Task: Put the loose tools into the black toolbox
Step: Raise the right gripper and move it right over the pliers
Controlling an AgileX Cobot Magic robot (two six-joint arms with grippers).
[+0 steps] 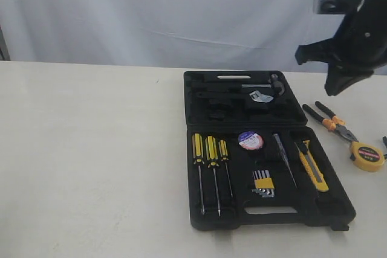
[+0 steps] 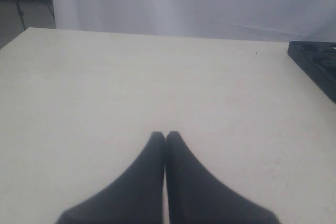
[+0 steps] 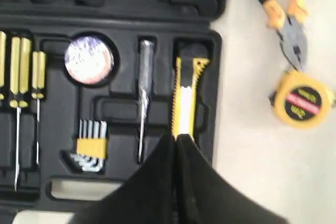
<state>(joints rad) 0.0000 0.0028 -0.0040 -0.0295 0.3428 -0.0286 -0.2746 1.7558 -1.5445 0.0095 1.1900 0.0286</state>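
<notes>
knife and tape roll sit in the toolbox point(image 1: 266, 149); pliers point(image 1: 331, 123) and tape measure point(image 1: 367, 156) lie beside it.
your right fingers point(image 3: 175, 139) are pressed together, empty, above the utility knife point(image 3: 185, 98); left fingers point(image 2: 165, 136) are closed, empty, over bare table point(image 2: 131, 77).

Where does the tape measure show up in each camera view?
Exterior: tape measure at far right, on the table beside the toolbox, at the pliers' tip.
Left wrist: not in view.
Right wrist: right side, below the pliers.
Shared landmark: utility knife.

Soft even light, blurry wrist views.
</notes>
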